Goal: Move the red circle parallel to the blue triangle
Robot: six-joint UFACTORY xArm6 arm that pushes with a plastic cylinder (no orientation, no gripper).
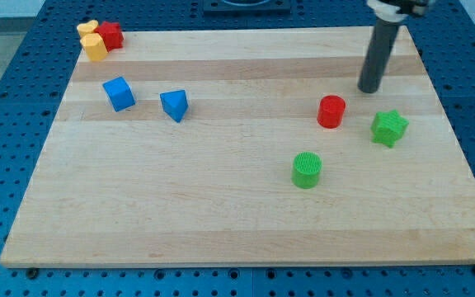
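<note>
Though slightly blurred, red circle [331,111] stands upright.

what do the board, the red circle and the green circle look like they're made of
The board looks like pale wood with a matte finish: lengthwise grain and plank bands show. The red circle seems to be solid painted wood or plastic, smooth and evenly coloured. The green circle has a finely ribbed top, perhaps printed plastic. My tip stands above and to the right of the red circle.

The arm enters from the view's top right. Its straight dark rod [379,54] descends nearly upright, leaning slightly toward the view's left at its lower end. The tip [369,89] rests at board level in the view's upper right.
</note>
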